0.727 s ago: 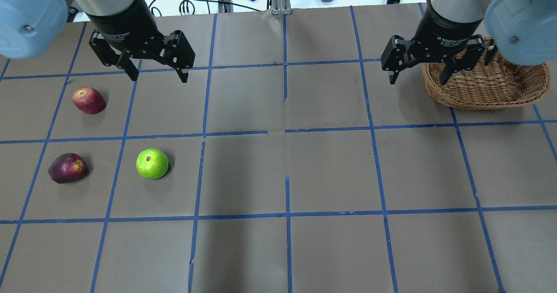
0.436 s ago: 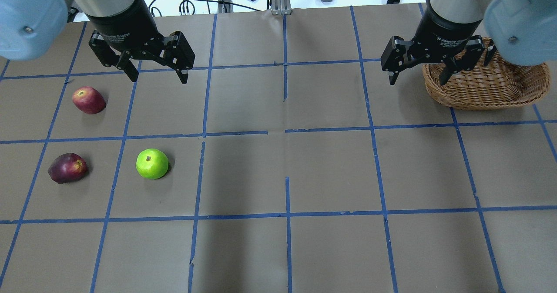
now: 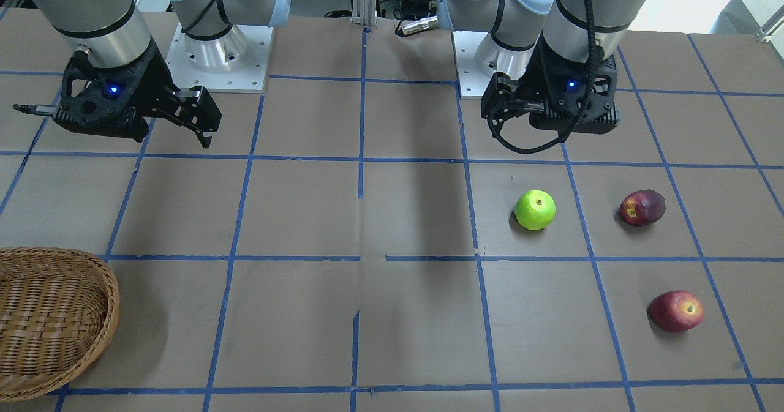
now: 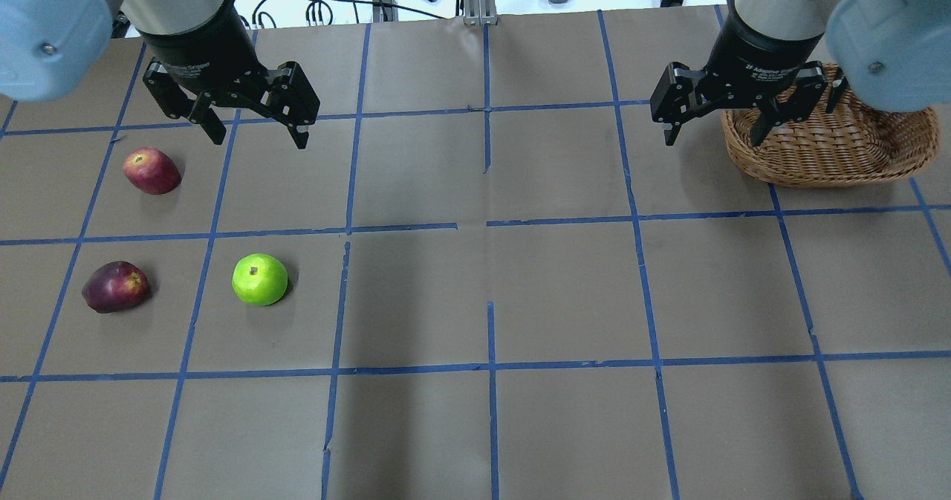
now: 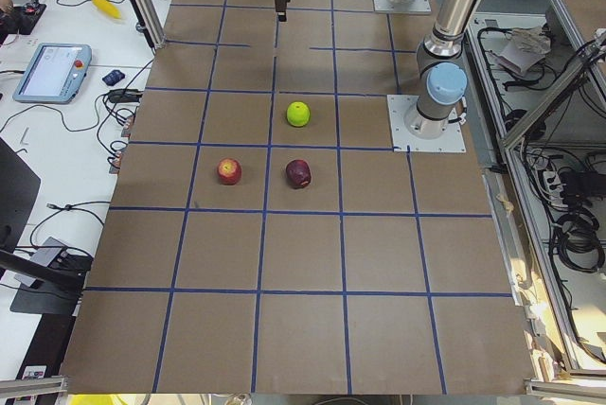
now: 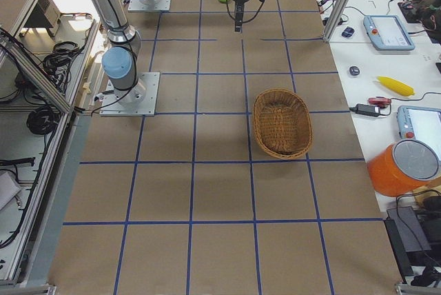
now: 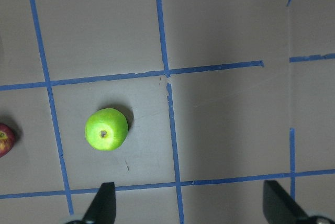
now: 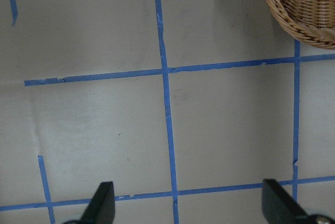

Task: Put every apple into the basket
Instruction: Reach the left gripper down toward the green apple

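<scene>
Motion shows only in the left gripper [image 4: 258, 137], which has slid slightly toward the lower left of the overhead view, jaws wide and empty, perhaps lining up on an apple, though its height is hard to judge. The right gripper [image 4: 712, 137], also wide and empty, hangs beside the basket [image 4: 832, 154] at upper right. The green apple [image 4: 259, 279], dark red apple [image 4: 115, 286] and blushed red apple [image 4: 151, 171] lie at left, well apart and away from table edges, none yet basketed.
</scene>
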You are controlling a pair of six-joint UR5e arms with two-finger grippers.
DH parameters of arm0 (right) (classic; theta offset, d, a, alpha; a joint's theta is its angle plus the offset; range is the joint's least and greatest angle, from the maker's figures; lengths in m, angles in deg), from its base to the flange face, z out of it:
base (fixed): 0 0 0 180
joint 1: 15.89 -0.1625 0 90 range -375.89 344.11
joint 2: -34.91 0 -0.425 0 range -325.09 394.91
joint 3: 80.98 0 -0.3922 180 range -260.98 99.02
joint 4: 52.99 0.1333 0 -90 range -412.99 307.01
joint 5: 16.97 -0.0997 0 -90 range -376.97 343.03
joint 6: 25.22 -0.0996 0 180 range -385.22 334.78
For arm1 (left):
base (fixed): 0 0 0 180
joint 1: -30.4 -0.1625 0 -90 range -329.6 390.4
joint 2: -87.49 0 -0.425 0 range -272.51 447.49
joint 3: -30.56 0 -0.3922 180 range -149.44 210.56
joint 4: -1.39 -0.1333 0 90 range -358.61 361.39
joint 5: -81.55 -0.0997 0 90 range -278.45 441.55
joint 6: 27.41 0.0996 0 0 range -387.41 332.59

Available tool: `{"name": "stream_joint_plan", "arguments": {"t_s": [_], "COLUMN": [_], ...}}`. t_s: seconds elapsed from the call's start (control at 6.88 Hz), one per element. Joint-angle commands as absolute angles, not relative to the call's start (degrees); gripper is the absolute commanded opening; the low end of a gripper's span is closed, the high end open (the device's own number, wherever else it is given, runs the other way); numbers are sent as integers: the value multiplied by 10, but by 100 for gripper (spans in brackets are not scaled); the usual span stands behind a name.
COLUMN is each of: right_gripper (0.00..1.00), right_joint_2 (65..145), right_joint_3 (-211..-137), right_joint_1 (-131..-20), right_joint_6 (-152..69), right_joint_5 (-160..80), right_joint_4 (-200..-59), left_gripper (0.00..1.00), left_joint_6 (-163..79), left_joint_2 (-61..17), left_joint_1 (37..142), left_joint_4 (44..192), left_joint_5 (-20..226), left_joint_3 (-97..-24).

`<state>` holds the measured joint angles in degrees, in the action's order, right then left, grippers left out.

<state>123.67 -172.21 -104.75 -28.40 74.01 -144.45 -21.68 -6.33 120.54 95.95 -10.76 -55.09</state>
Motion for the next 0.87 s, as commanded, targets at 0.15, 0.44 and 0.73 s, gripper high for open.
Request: {"name": "stream_joint_plan", "arguments": {"t_s": [0.15,0.44,0.73], "right_gripper": [100,100,100], "right_joint_2": [1239,1239,1239], "right_joint_3": [-1722,-1722,-1722], "right_joint_1": [-1047,-1048,-1048], "right_joint_6": [-286,-286,-287], "right_joint_5": [739,735,735], "right_joint_4": [-1444,-1445,-1445], "left_gripper": [100,100,100], "left_joint_6": [-91,-43,-20], "left_joint_2": [-73,-91,-107], "left_joint_1": [1117,1102,1081], "left_joint_4": [794,633,579], "left_joint_5": [-111,-112,-112], "left_joint_3": [-711,-837,-878]}}
